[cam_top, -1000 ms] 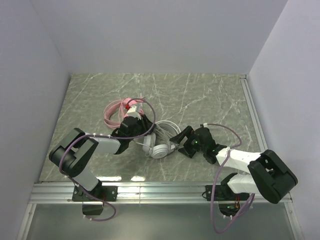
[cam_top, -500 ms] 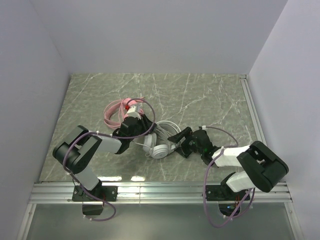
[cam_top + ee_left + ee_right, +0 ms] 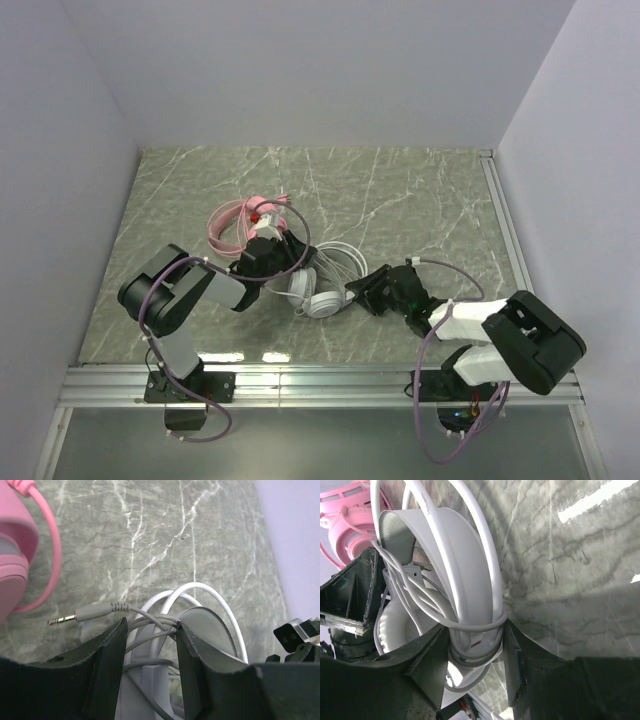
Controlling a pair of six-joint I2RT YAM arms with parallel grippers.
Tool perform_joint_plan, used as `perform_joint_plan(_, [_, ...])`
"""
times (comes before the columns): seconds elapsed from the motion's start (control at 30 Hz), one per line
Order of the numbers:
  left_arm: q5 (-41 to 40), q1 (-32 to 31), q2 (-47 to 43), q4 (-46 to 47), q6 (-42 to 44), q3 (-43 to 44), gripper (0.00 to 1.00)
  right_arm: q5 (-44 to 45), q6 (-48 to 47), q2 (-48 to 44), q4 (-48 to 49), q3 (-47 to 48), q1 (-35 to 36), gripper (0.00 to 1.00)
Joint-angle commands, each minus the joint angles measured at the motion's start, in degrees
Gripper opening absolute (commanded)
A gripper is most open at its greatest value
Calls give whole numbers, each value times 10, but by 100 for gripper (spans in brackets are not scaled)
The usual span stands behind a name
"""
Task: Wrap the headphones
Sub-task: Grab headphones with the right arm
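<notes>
Right wrist view: the right gripper (image 3: 475, 629) fingers clamp the white headset (image 3: 462, 570) at its cable-wound band. From the other side the left gripper (image 3: 150, 630) pinches that same headset (grey cable between its fingers). Two headsets in all: the pink headset (image 3: 235, 222) lies just beside the white one, on its far-left side. One jack plug (image 3: 62, 620) lies on the table (image 3: 400, 190) between them.

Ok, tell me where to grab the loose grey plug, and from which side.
I'd take the grey plug by its smooth sleeve, just behind the metal tip, pincer coming straight down. It lies flat on the table with bare marble along both sides; its ribbed end runs back into the tangle on the white headset.
</notes>
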Motion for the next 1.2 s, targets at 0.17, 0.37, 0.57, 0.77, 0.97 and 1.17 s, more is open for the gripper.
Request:
perform_joint_plan(0.17, [73, -10, 57, 6, -18, -33, 49, 56, -47, -97, 21, 5, 2, 32])
perform_joint_plan(0.37, [105, -11, 51, 52, -37, -35, 49, 65, -63, -155, -12, 10, 2, 31])
perform_joint_plan(0.57, [146, -19, 40, 79, -67, -10, 49, 95, -91, -236, -111, 39, 0, 29])
perform_joint_plan(0.77, [149, -62, 77, 114, -111, 36, 49, 135, -131, -312, -255, 94, 2, 29])
perform_joint_plan(0.97, [140, -103, 152, 194, -155, 81, 49, 149, -171, -345, -319, 121, 1, 27])
perform_joint_plan(1.17, [148, -131, 217, 231, -170, 163, 49, 187, -255, -360, -397, 174, -1, 27])
